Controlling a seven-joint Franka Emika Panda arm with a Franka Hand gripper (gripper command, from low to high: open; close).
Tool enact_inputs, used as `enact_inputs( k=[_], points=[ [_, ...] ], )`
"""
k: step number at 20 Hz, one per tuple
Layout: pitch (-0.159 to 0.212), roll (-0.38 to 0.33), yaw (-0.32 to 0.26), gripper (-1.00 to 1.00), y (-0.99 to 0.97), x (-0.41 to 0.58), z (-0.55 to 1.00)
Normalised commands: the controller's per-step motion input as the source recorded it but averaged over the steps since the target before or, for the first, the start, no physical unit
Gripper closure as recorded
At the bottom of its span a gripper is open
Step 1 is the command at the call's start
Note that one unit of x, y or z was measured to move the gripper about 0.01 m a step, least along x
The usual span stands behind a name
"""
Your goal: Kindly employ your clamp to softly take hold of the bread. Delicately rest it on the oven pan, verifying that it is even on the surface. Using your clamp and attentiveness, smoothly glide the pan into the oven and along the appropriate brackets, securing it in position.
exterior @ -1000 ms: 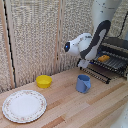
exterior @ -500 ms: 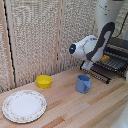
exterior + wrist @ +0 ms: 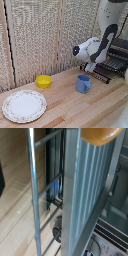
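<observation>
While bread (image 3: 101, 134) is sitting on oven pan (image 3: 90, 188) under clamp (image 3: 90, 66), jaw state unreadable; probably lining up pan push into oven (image 3: 118, 52).

1. The tabletop (image 3: 70, 107) is pale wood in planks, with visible grain and a smooth, lightly sheened finish.
2. The oven pan (image 3: 92, 183) is bare metal: thin parallel bars, silvery and reflective in the wrist view, darker in the exterior view (image 3: 111, 65).
3. The bread (image 3: 101, 134) has a smooth, glossy orange-brown crust.
4. The arm (image 3: 95, 49) has hard white shells with a slight gloss and dark grey matt sections.
5. The blue cup (image 3: 83, 83) looks like smooth plastic, fairly matt.
6. The yellow bowl (image 3: 44, 81) is smooth and softly shiny.
7. The plate (image 3: 24, 105) looks glazed, white with a patterned rim.
8. The backdrop (image 3: 40, 40) is a coarse woven, matt material.
</observation>
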Motion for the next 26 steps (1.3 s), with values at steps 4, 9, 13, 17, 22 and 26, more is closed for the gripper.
enact_inputs(
  k=[4, 9, 13, 17, 22, 26],
  points=[
    [0.013, 0.0, 0.032, 1.0, -0.16, 0.0, 0.04],
    [0.001, 0.03, 0.02, 1.0, -0.27, -0.006, 0.11],
    [0.004, 0.069, 0.002, 1.0, -0.26, 0.0, 0.13],
    [0.0, 0.228, -0.025, 1.0, -0.38, 0.067, 0.36],
    [0.0, 0.25, -0.023, 1.0, -0.41, 0.119, 0.49],
    [0.0, 0.209, -0.026, 1.0, -0.48, 0.134, 0.62]
  ],
)
